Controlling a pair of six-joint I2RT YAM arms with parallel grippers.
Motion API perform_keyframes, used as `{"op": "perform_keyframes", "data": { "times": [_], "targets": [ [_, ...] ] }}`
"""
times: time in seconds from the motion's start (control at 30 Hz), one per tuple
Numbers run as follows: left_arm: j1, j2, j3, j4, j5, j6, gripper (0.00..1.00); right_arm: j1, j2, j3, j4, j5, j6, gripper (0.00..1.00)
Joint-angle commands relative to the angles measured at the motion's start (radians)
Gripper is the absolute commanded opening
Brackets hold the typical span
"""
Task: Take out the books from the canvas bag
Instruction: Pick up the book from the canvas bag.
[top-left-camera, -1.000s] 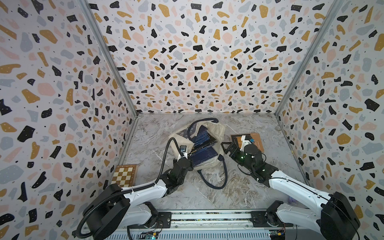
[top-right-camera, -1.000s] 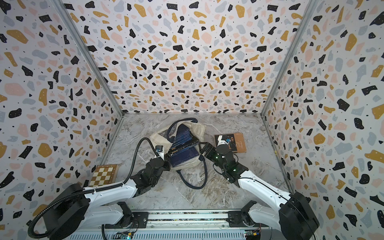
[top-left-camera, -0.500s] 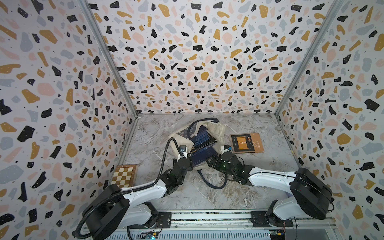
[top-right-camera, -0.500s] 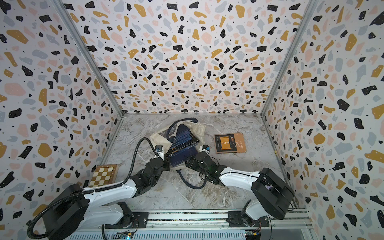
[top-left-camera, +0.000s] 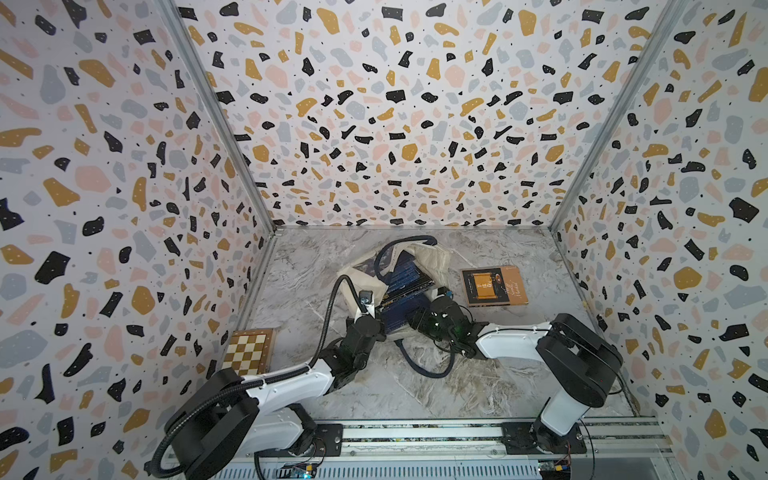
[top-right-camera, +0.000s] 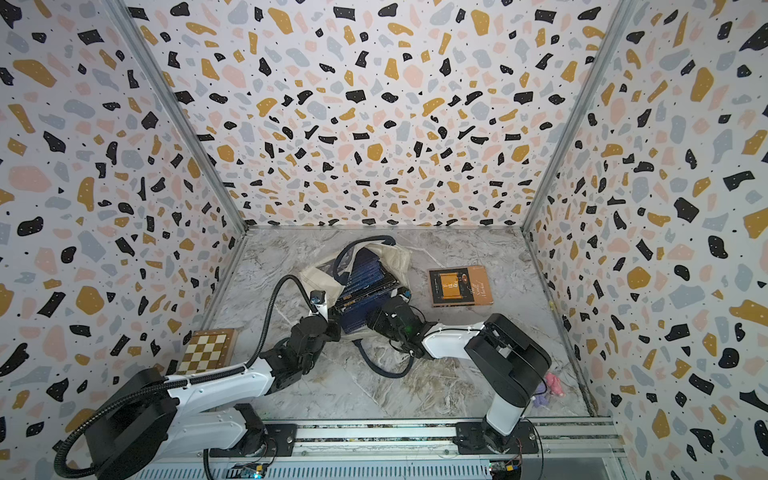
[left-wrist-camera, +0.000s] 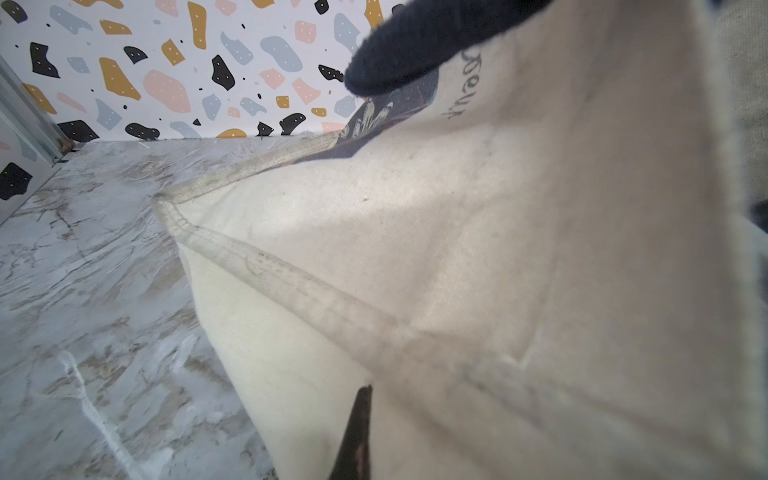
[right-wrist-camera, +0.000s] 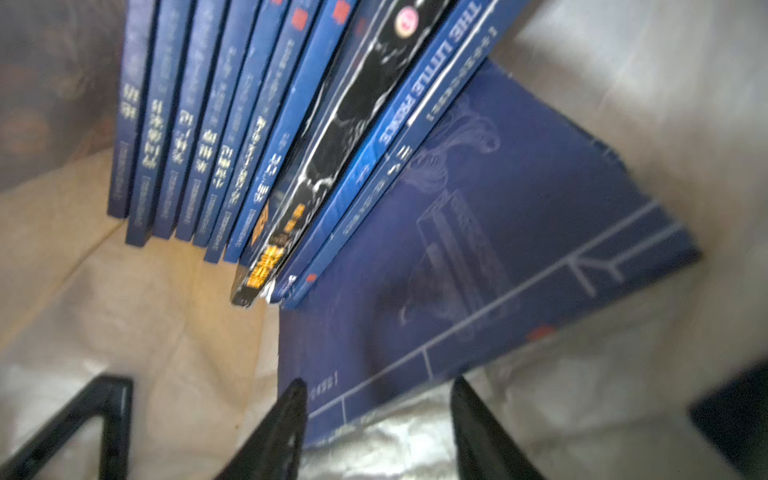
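The cream canvas bag (top-left-camera: 432, 259) (top-right-camera: 397, 259) lies on its side mid-table, its mouth facing the arms. Several navy books (top-left-camera: 405, 282) (top-right-camera: 365, 282) lean in a row inside it and reach out of the mouth. My left gripper (top-left-camera: 376, 320) (top-right-camera: 332, 320) is shut on the bag's cloth at the left rim. In the left wrist view cream canvas (left-wrist-camera: 457, 249) fills the middle and right, and one dark fingertip (left-wrist-camera: 360, 415) shows. My right gripper (top-left-camera: 415, 320) (top-right-camera: 374, 320) is at the mouth. Its jaws (right-wrist-camera: 378, 384) stand open astride the near corner of the lowest book (right-wrist-camera: 478, 232).
A brown-and-black book (top-left-camera: 492, 286) (top-right-camera: 460, 286) lies flat on the table right of the bag. The chessboard box (top-left-camera: 249, 351) (top-right-camera: 207, 351) sits by the left wall. A navy handle loop (top-left-camera: 428, 368) trails toward the front. A small pink-purple toy (top-right-camera: 548, 388) lies near the right arm's base.
My right arm swung left from beside the brown book to the bag's mouth, and its jaws have narrowed. The left gripper and the bag have stayed put.
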Motion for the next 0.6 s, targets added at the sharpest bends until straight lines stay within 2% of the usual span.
{"op": "perform_keyframes", "data": {
  "times": [0.0, 0.13, 0.27, 0.43, 0.57],
  "targets": [
    [0.002, -0.018, 0.001, 0.041, -0.008, 0.014, 0.00, -0.025, 0.012, 0.038, 0.031, -0.019, -0.002, 0.47],
    [0.002, -0.016, 0.001, 0.042, -0.008, 0.014, 0.00, -0.037, 0.013, 0.090, -0.003, -0.001, -0.046, 0.34],
    [0.001, -0.012, 0.002, 0.045, -0.005, 0.013, 0.00, -0.050, 0.019, 0.131, -0.031, 0.024, -0.072, 0.28],
    [0.001, -0.007, 0.002, 0.047, -0.002, 0.016, 0.00, -0.063, 0.043, 0.158, -0.034, 0.021, -0.064, 0.27],
    [0.002, 0.000, 0.005, 0.050, -0.002, 0.017, 0.00, -0.057, 0.104, 0.199, -0.050, -0.016, -0.052, 0.34]
  ]
}}
